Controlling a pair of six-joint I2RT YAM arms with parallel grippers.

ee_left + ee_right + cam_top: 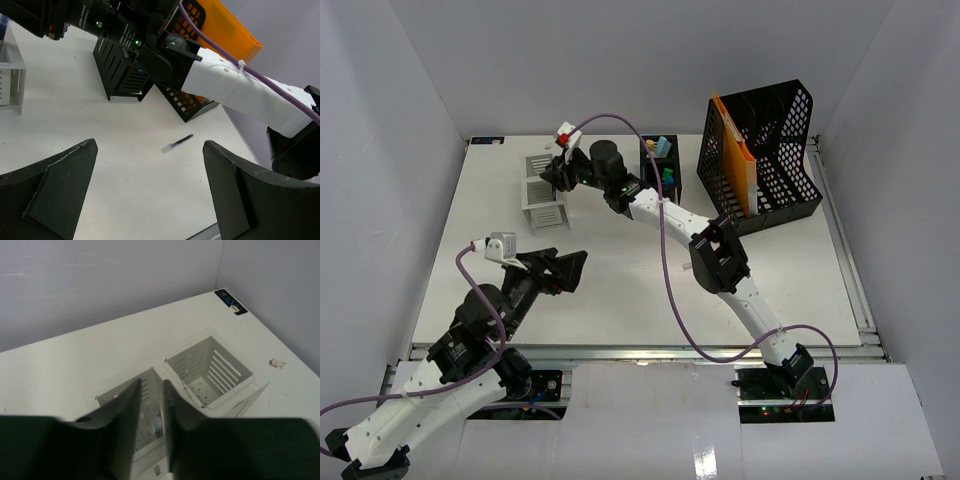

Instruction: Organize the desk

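Filling the white-walled enclosure, the white counter (620, 310) carries a black file rack (782, 150); left gripper (570, 268) jaws apart; right gripper (152, 400) jaws nearly together, grip undeterminable.

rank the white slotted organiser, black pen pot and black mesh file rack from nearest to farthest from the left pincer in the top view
1. white slotted organiser, just beyond the left pincer
2. black pen pot, far centre
3. black mesh file rack, far right
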